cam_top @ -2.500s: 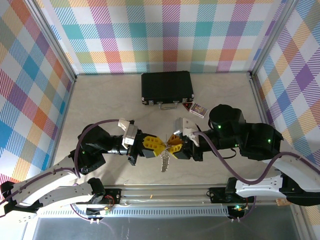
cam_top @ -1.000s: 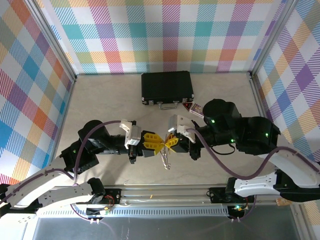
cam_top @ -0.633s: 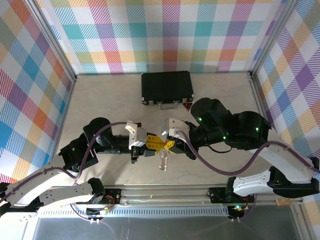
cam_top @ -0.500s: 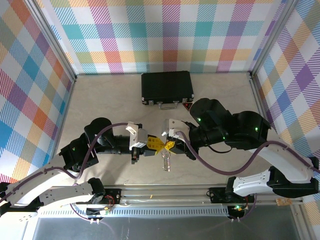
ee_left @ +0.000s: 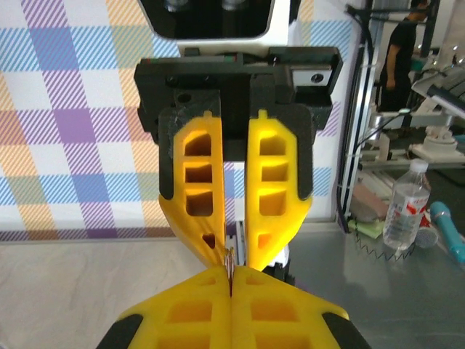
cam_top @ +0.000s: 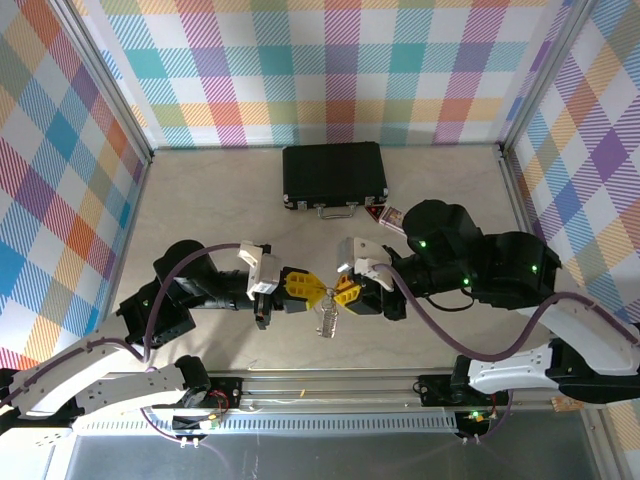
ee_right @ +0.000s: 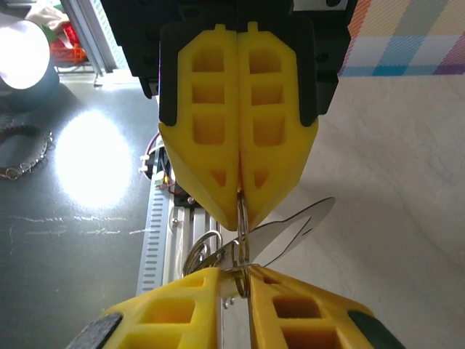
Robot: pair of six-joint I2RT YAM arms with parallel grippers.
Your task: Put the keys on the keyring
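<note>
1. Left tool (cam_top: 313, 289) was pressed shut on the keyring (ee_right: 242, 218). The thin wire ran out of its tips straight toward the right tool (cam_top: 342, 293).
2. The right tool's fingers (ee_right: 182, 305) stood a sliver apart with ring metal in the gap. Whether they truly gripped it, I could not tell.
3. A key (ee_right: 290, 224) fanned out just beside that gap, and more loops hung below both tools.
4. Risk, as I judged it: the tools met nose to nose, so any pull apart could have bent the ring. It could also have popped the ring out of the pinch and dropped the bunch.
5. Another: the ring's split was hidden, so a key might have slid along the outside instead of threading on.
6. The counter (cam_top: 200, 200) was pale and smooth. A black case (cam_top: 334, 175) lay well beyond the tools, with plaid walls (cam_top: 330, 70) all round.
</note>
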